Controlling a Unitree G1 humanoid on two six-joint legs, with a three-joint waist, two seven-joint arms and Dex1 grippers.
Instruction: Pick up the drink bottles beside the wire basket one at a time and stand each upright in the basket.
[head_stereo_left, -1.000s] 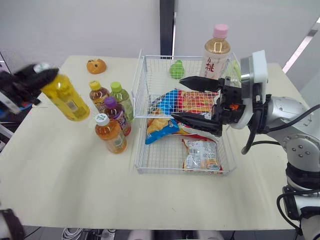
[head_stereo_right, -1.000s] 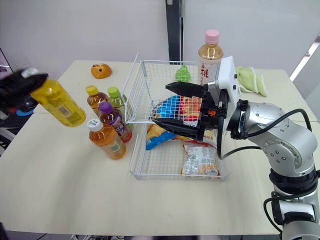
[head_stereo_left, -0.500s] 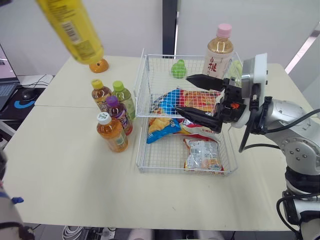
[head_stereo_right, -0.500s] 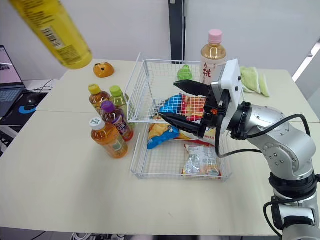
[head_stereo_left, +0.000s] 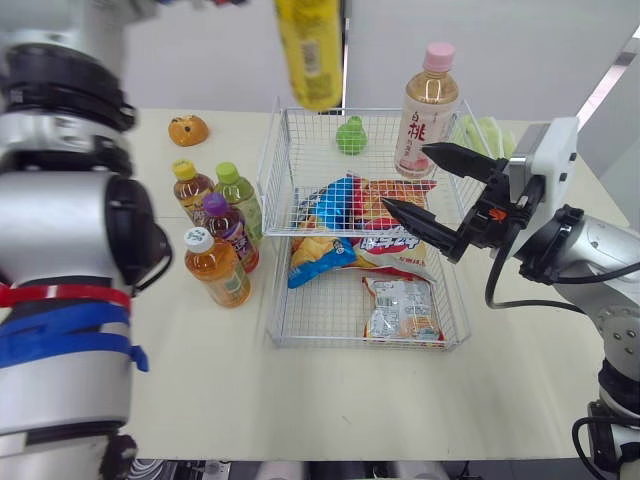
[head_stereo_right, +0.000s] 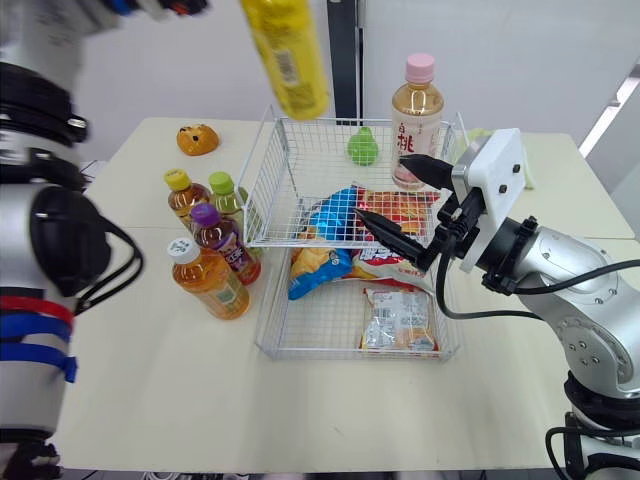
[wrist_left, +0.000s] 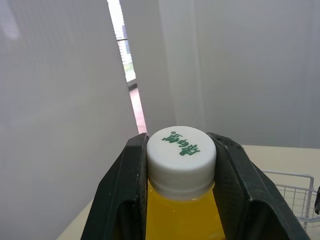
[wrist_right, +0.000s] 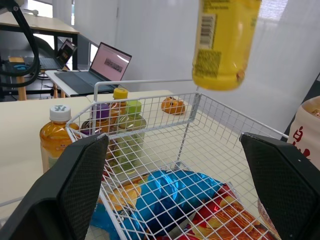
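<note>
As held now, yellow bottle (head_stereo_left: 308, 50): clear plastic cylinder of yellow drink with a printed label, upright in the air, hanging above the far left corner of the basket
Cap (wrist_left: 181, 152): white, ribbed, round, green print on top; seen in the left wrist view
Left gripper (wrist_left: 181, 141): clenched on the yellow bottle, its black fingers (wrist_left: 125, 185) pressing either side of the cap and neck
Right wrist view: bottle's rounded base and barcode, clear of the rim below
Wire basket (head_stereo_left: 272, 300): white grid, rectangular, flared walls, on the table (head_stereo_left: 200, 390)
Basket contents: glossy blue bag (head_stereo_left: 318, 255), red bag (head_stereo_left: 392, 205), clear packet (head_stereo_left: 400, 310), all lying flat; green pear-shaped item (head_stereo_left: 350, 135) at the far wall
Pink-capped bottle (head_stereo_left: 427, 105): amber drink, upright at the far right corner; inside or just behind the wire cannot be told
Right gripper (head_stereo_left: 405, 176): released, jaws spread wide over the right half of the basket, above the bags
Bottles beside the basket, left: yellow-capped (head_stereo_left: 188, 190), green-capped (head_stereo_left: 240, 195), purple-capped (head_stereo_left: 230, 230), white-capped (head_stereo_left: 215, 268), clustered, upright
Further out: orange toy (head_stereo_left: 188, 130), green cloth (head_stereo_left: 485, 130)
</note>
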